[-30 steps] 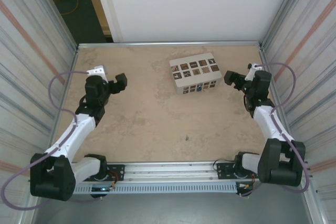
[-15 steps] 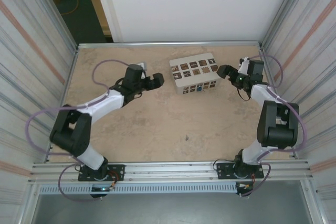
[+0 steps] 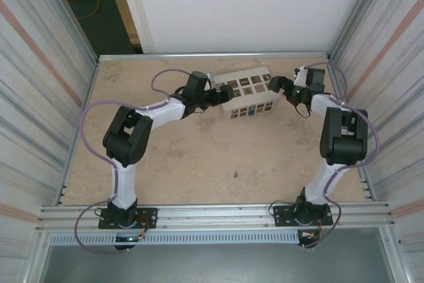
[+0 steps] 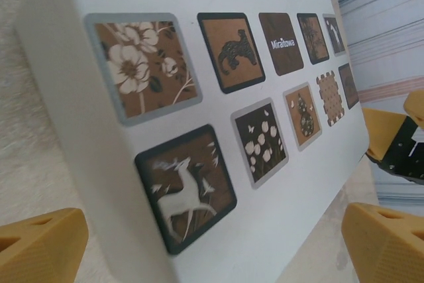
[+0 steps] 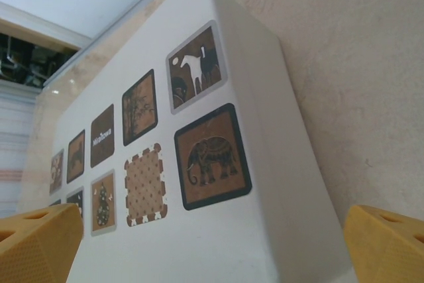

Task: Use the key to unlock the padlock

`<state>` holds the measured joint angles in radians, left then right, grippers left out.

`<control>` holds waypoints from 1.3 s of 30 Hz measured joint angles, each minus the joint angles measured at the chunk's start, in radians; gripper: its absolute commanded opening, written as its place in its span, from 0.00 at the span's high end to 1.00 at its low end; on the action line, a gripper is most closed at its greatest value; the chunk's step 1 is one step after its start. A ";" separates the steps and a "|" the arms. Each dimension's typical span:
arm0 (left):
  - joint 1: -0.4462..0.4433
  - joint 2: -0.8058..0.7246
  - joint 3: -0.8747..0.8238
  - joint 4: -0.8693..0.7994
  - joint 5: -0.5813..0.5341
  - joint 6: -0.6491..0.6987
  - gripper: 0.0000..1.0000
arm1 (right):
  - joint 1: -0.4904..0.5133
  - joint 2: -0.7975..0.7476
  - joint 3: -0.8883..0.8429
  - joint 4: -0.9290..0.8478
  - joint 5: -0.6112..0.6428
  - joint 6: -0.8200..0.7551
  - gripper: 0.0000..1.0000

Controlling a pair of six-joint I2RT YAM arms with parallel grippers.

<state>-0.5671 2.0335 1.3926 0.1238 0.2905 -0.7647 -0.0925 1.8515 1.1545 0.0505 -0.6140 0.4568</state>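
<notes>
A tiny blue padlock hangs on the near side of the white box. A small dark item lies on the table nearer the arm bases; it is too small to tell whether it is the key. My left gripper is at the box's left end, open, and its yellow fingers straddle the box corner. My right gripper is at the box's right end, also open, with yellow fingers either side of the box. Neither gripper holds anything.
The white box's top carries several dark patterned squares. Metal walls close in the tan table on the left and right, with a white panel behind. The right gripper's yellow fingers show past the box's far end.
Both arms have swung inward from the table's sides to the box. The left gripper travelled far to the right, the right gripper a little left. The box has not moved.
</notes>
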 measured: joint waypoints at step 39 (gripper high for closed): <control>0.095 -0.184 -0.223 -0.052 -0.069 0.066 0.01 | 0.401 -0.350 -0.343 -0.080 0.097 0.025 0.03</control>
<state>-0.4725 1.8492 1.1694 0.0715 0.2211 -0.6987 0.3080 1.5013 0.8120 -0.0296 -0.5167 0.4816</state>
